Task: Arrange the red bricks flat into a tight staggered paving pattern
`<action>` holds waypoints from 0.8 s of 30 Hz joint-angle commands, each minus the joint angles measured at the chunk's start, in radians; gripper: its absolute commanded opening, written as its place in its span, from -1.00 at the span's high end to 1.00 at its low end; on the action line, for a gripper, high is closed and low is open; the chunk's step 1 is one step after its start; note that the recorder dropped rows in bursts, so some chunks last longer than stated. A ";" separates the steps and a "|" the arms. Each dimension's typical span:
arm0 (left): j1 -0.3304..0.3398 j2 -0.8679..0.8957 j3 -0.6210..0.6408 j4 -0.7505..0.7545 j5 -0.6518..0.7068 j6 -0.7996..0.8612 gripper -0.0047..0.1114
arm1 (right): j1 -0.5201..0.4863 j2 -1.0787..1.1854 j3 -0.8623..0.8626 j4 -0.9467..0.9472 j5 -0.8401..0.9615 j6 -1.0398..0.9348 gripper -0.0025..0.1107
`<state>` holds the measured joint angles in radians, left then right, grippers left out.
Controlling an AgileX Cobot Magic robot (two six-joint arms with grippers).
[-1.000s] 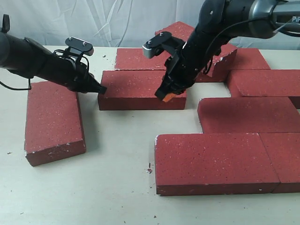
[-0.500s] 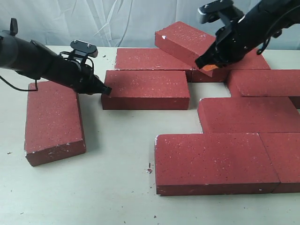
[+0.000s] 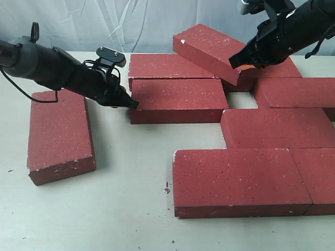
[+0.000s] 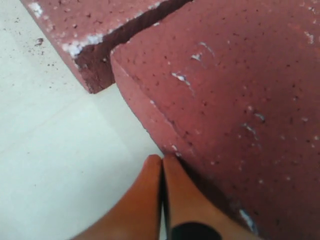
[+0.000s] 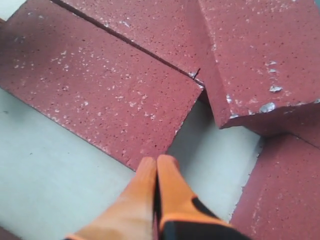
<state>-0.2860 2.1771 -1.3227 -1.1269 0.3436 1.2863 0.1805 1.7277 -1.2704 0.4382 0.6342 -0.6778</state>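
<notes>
1. Nearest me, two of the red bricks (image 3: 241, 180) lie flat end to end at the right of the bench (image 3: 120, 209). A third brick (image 3: 277, 128) lies flat against their far side.
2. On the left, a lone brick (image 3: 60, 133) lies flat, well apart from the others.
3. My left end effector (image 3: 132, 105) is pinched closed on nothing. In the wrist view its orange fingers (image 4: 142, 195) press together at the lower edge of the left end of the middle brick (image 3: 178, 99).
4. That middle brick lies flat, tight against the back brick (image 3: 162, 65) behind it. Its right end comes close to the third brick's corner, but I cannot tell whether they touch.
5. Farthest off, a tilted brick (image 3: 207, 47) leans up over the back row. My right end effector (image 3: 234, 63) is also closed and empty, and it hangs just beside that brick's near right corner, above a small bare gap of bench. I cannot tell whether it touches the brick.
</notes>
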 commanded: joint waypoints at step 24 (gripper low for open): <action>0.000 0.036 -0.063 0.200 0.101 -0.231 0.92 | 0.223 0.352 -0.141 -0.030 0.105 -0.293 0.97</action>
<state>-0.2783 2.2037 -1.3762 -0.9097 0.4503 1.0542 0.4026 2.0545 -1.3955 0.4219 0.7939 -0.9639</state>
